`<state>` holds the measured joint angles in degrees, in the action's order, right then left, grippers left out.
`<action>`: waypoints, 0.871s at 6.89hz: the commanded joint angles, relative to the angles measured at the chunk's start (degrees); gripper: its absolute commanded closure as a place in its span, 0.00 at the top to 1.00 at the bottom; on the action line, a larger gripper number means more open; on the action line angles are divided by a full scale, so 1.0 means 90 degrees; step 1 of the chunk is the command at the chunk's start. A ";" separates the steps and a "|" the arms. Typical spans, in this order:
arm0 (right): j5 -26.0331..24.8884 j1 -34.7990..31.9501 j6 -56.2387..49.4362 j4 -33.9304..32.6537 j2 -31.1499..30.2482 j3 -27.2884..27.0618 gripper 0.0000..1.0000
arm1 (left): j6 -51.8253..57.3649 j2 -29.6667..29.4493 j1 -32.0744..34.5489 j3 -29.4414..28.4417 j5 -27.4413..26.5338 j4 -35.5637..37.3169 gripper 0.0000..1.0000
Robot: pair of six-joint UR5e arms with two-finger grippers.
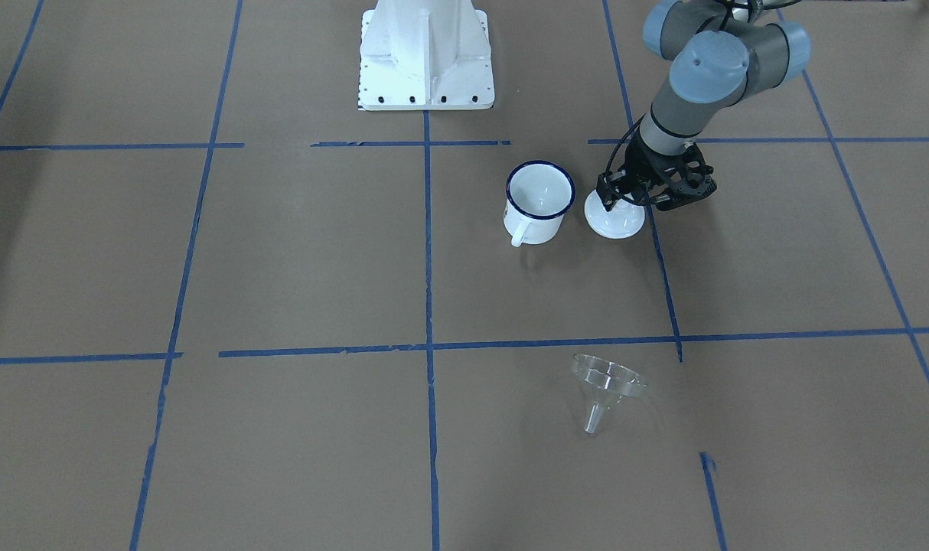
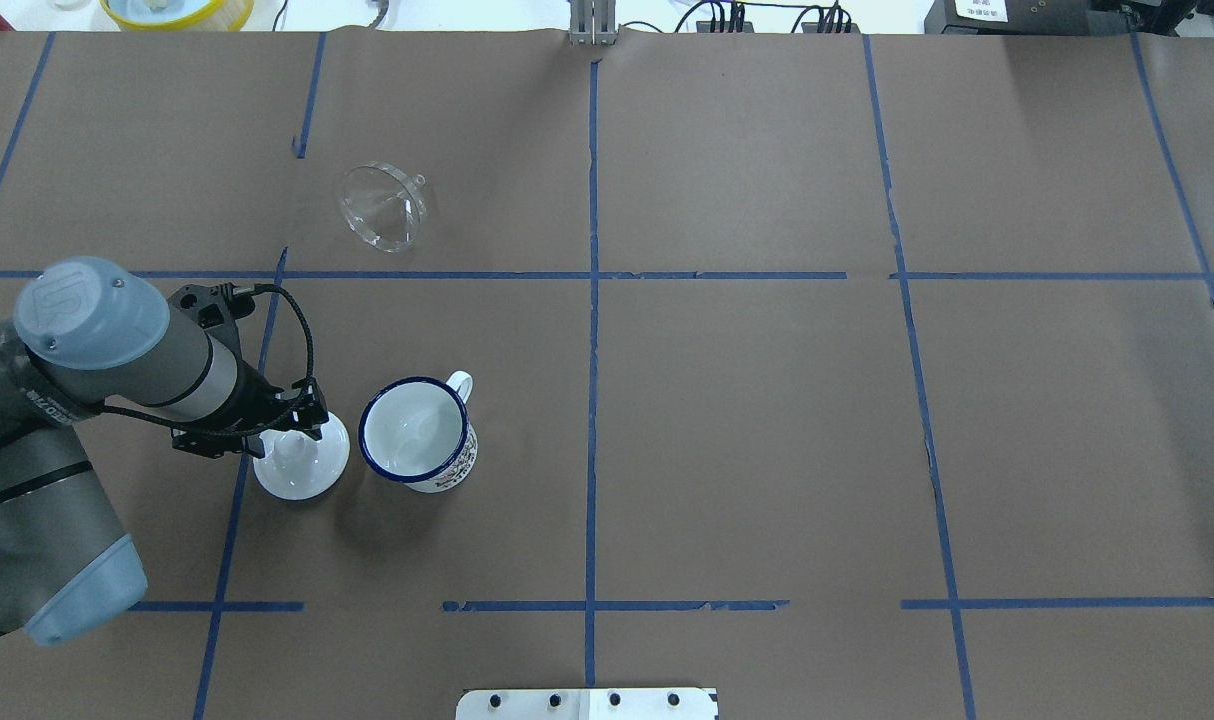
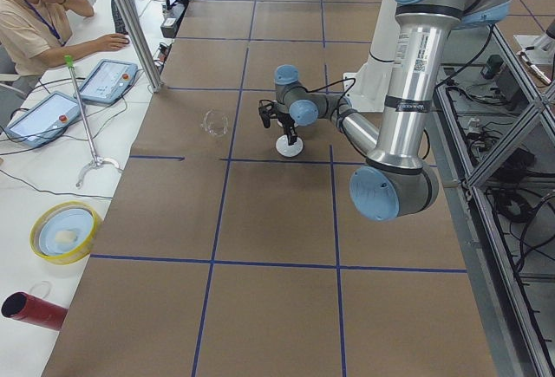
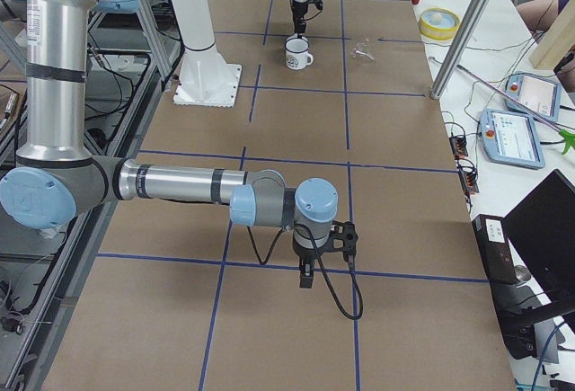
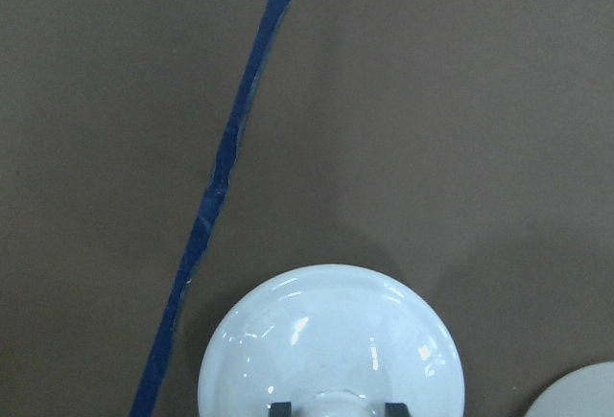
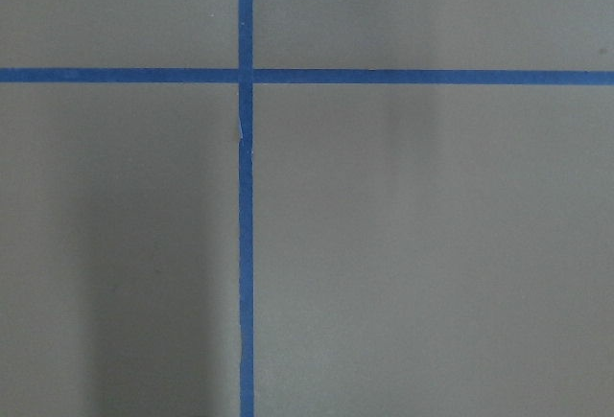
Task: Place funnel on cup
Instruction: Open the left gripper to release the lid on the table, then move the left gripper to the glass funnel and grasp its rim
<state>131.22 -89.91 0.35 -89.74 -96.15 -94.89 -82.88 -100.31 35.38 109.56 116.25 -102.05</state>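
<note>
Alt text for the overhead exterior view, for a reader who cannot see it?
The left gripper hangs over a white lid on the table, close beside the open cup. The clear funnel lies on its side farther out, untouched.

I am holding my left arm stretched forward, wrist bent down, my left gripper (image 1: pixel 627 202) hanging low with its fingertips (image 5: pixel 280 407) slightly apart; whether they are pinching, I cannot tell. My right gripper (image 4: pixel 306 279) is pointing straight down, its jaws wide open.
</note>
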 commanded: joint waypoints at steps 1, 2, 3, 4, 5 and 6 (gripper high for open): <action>0.0000 0.0000 0.0000 0.0000 0.0000 -0.0003 1.00 | -0.0010 0.0022 0.0169 0.0537 0.0023 0.0088 1.00; 0.0000 0.0000 0.0000 0.0000 0.0000 -0.0003 1.00 | -0.0116 -0.0191 0.0693 0.0464 0.0013 0.0108 1.00; 0.0000 0.0000 0.0000 0.0000 0.0000 -0.0003 1.00 | -0.0900 -0.0705 0.1230 0.0096 0.0013 0.0021 1.00; 0.0000 0.0000 0.0000 0.0000 0.0000 -0.0003 1.00 | -0.1884 -0.1310 0.1409 -0.0613 -0.0006 -0.0337 1.00; 0.0000 0.0000 0.0000 0.0000 0.0000 -0.0003 1.00 | -0.2967 -0.1393 0.1459 -0.1094 -0.0035 -0.1482 1.00; 0.0000 0.0000 0.0000 0.0000 0.0000 -0.0003 1.00 | -0.3790 -0.1413 0.1527 -0.1515 -0.0548 -0.2556 1.00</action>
<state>131.22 -89.91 0.35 -89.74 -96.15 -94.92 -107.30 -111.97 48.16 100.84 114.92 -114.25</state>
